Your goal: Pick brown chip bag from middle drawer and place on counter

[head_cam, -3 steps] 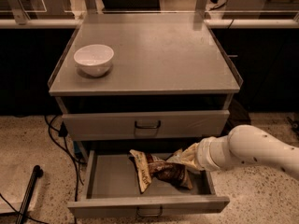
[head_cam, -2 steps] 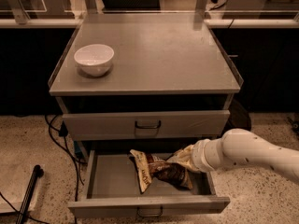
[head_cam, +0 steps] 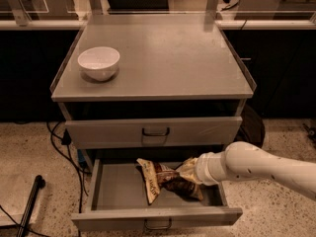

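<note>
1. The brown bag (head_cam: 165, 179) is lying crumpled on the floor of the open drawer (head_cam: 118, 194), from the middle over to the right wall. Its long axis is running roughly across the drawer's width.
2. The gripper (head_cam: 197, 169) is sitting at the bag's right end, reaching in from the right of the view on the white arm (head_cam: 266, 168). The bag is stretching away from it toward the left, nearly in line with the wrist.
3. Whether the gripper is clamping the bag or only meeting it, I cannot tell (the wrist and the bag's raised cream end are covering the tip).
4. The closed drawer (head_cam: 155, 131) is sitting just above and behind, so the lift is probably needing a pull toward the front before rising to the desk (head_cam: 168, 58).
5. 1 white bowl (head_cam: 98, 62) is resting near the desk's front left corner, well apart from the arm's side.
</note>
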Controlling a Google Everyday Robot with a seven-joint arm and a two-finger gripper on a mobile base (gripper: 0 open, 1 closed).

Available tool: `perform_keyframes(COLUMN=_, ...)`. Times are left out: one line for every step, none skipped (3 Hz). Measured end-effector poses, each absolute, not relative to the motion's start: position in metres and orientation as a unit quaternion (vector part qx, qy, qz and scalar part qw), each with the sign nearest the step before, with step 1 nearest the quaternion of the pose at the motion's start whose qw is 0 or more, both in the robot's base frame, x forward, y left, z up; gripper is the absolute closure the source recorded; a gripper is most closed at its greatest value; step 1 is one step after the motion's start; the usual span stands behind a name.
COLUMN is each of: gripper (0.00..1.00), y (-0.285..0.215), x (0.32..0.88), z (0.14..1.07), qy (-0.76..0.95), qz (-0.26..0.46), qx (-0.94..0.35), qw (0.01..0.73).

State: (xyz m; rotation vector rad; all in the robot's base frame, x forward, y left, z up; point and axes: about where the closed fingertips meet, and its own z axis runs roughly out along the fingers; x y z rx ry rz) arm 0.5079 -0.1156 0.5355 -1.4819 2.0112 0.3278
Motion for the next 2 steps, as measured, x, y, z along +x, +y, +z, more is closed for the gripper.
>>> perform_keyframes(gripper=0.60, y=-0.1083, x=0.5080, z=0.5249, qy=0.758, qz=0.131, qx=-0.561, qw=0.305)
perform_keyframes(gripper=0.37, y=-0.1030, x=0.5095, z=0.5169, qy=0.755, qz=0.136, qx=-0.564, qw=0.305)
